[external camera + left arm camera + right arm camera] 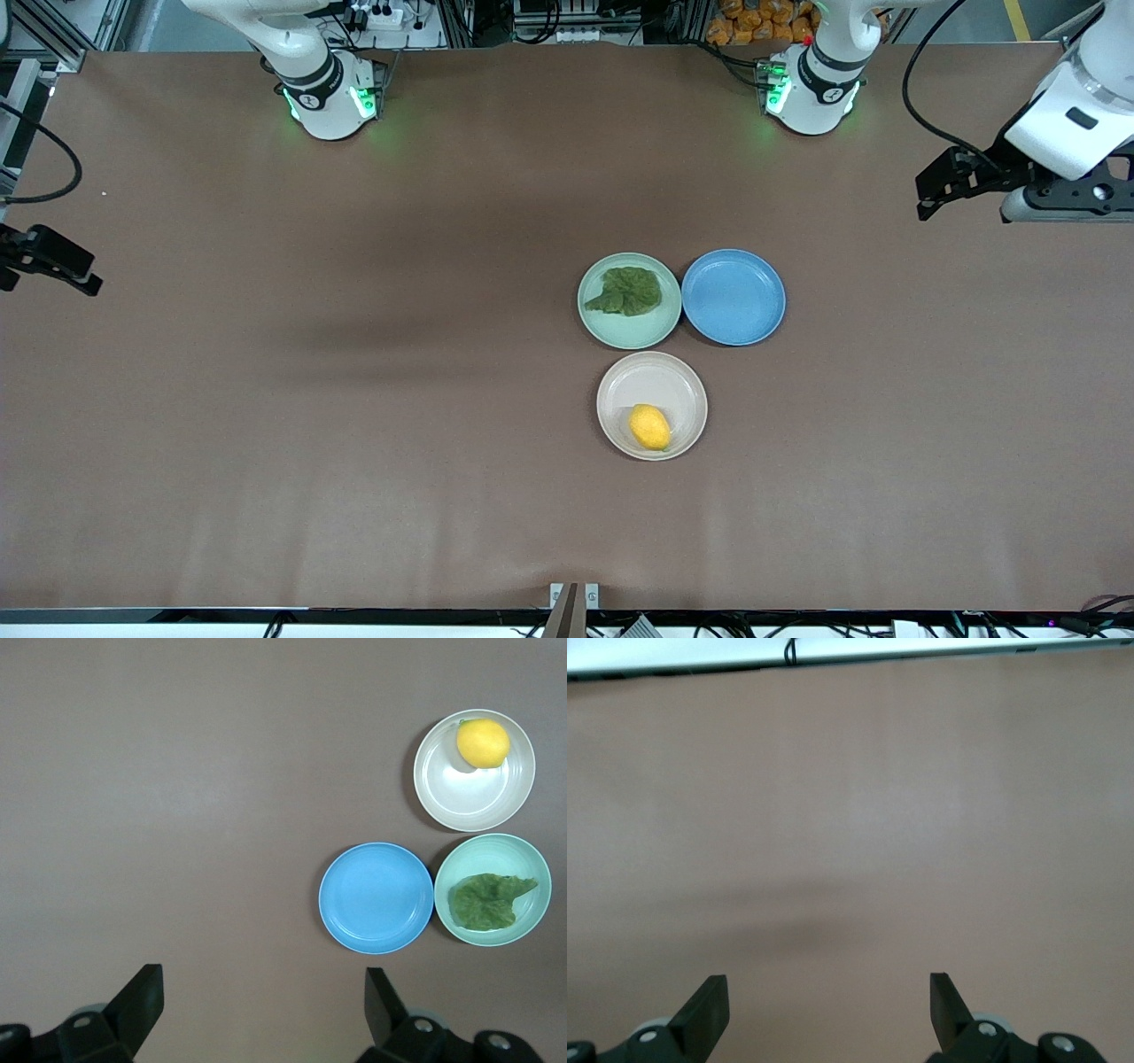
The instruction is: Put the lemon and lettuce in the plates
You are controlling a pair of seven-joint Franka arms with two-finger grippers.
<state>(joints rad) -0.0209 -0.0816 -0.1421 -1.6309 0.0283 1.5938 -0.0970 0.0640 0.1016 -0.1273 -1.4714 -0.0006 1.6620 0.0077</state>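
Resting at frame centre, the lemon [650, 427] lies in the beige-cream plate [620, 390], lowest of three; the lettuce [628, 291] lies in the mint green plate [598, 323], touching the blue plate [733, 297]. Left gripper [927, 197], right edge, and right gripper [89, 282], left edge, move, wide, empty.

I see the front cam high, facing both arm bases, whole table [266, 399] in frame. Left wrist cam looks straight down from well above bare table beside the blue plate [376, 897], and shares all three plates with the front view. Right wrist cam sees only bare tabletop and the table edge, well apart from that plate.
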